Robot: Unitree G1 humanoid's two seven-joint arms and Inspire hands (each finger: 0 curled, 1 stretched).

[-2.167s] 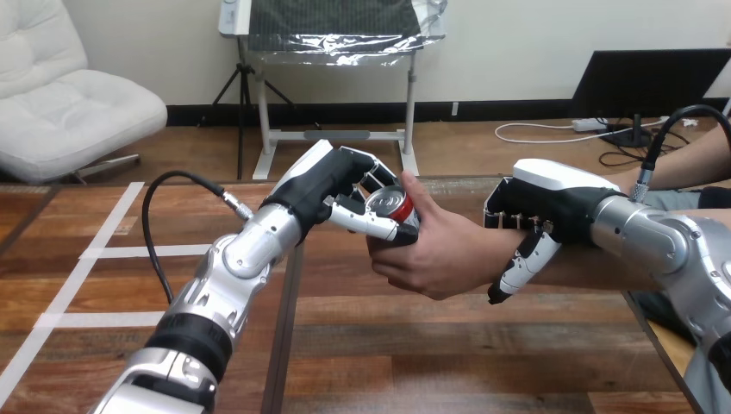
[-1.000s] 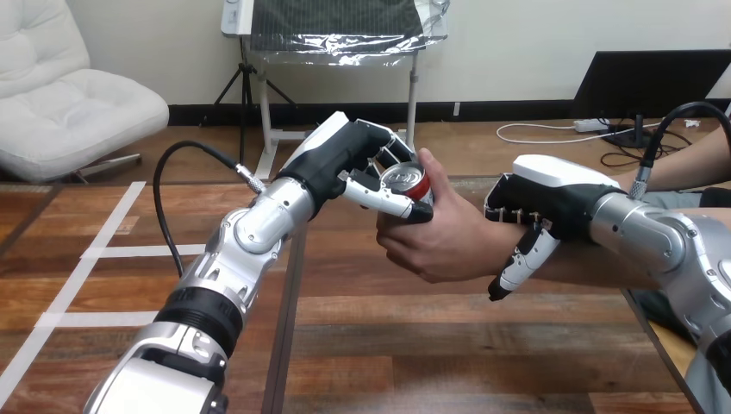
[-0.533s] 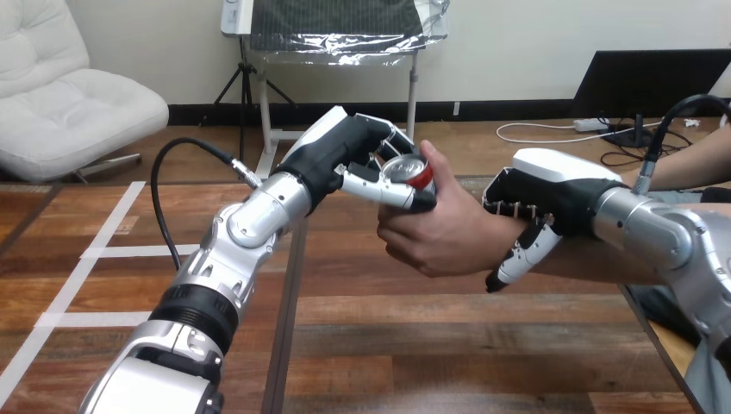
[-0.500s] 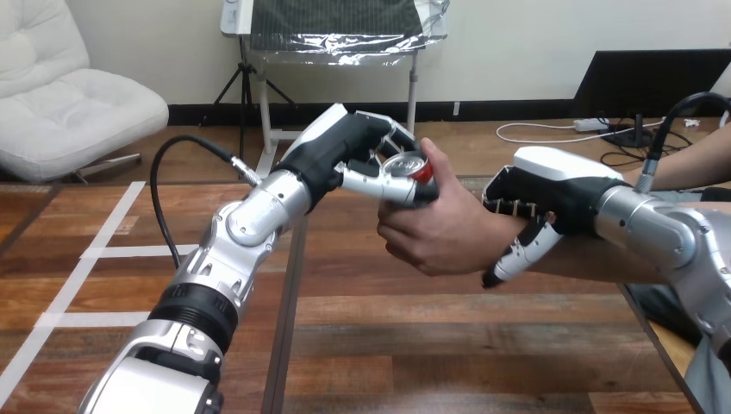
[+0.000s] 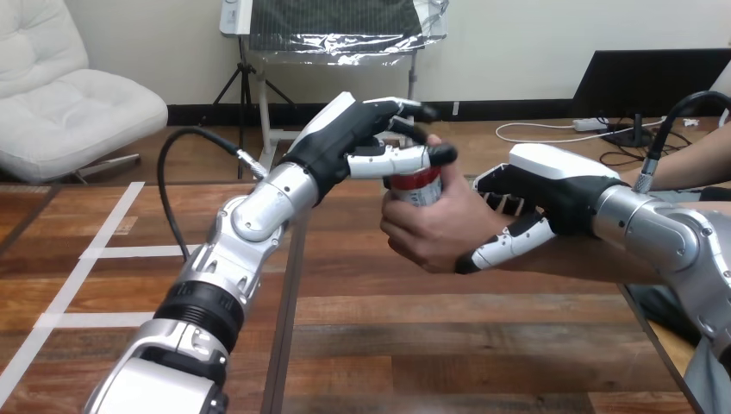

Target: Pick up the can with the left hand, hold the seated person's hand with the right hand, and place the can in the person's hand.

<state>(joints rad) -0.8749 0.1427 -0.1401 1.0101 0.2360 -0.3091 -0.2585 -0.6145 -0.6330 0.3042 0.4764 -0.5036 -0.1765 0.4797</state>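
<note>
Left hand (image 5: 353, 142) fingers straightened, loosening cylindrical metal can (image 5: 418, 185) in person's hand (image 5: 440, 228); right hand (image 5: 543, 185) opens over wrist (image 5: 539, 254).

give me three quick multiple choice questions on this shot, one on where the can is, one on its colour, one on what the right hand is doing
1. Where is the can with respect to the table?
A) standing on it
B) raised above it, in the person's hand
C) lying on its side on it

2. What colour is the can's upper body?
A) red
B) green
C) blue

3. What is the right hand doing?
A) lying flat on the table
B) gripping the can
C) opening over the person's wrist

Answers:
1 B: the person's fingers wrap the can clear of the wood.
2 A: a red band shows above a pale one.
3 C: its fingers lie over the wrist and its thumb in front of it.
</note>
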